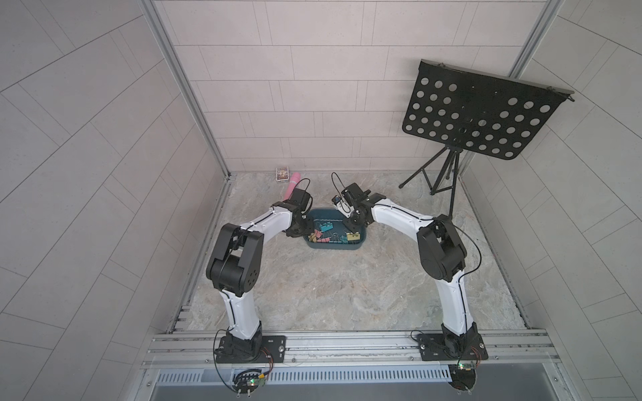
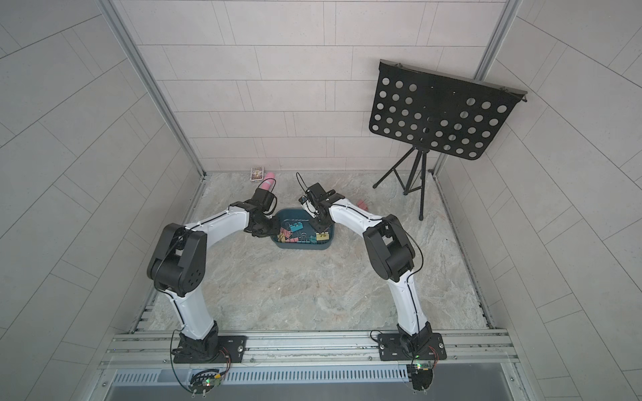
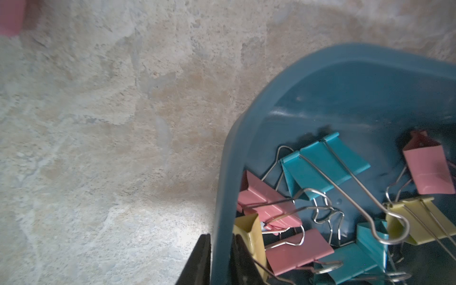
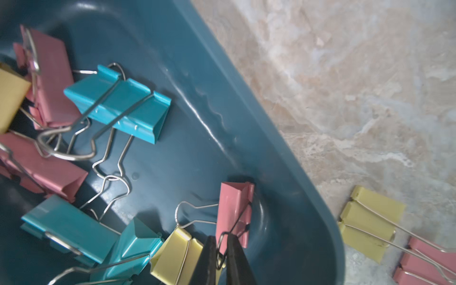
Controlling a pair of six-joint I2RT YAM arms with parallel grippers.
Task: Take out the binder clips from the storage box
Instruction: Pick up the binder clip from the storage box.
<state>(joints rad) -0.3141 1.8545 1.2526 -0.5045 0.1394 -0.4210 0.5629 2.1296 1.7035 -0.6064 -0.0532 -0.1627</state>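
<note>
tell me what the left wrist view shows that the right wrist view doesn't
Only the left wrist view: the left pincer clamped on the storage box wall, and a blurred pink object at the frame's corner. Only the right wrist view: the right pincer straddling the wire handle of a pink clip, grip unclear, plus a yellow clip and a second pink clip on the table outside the box. Both: the box's inside with pink, yellow and teal binder clips.
</note>
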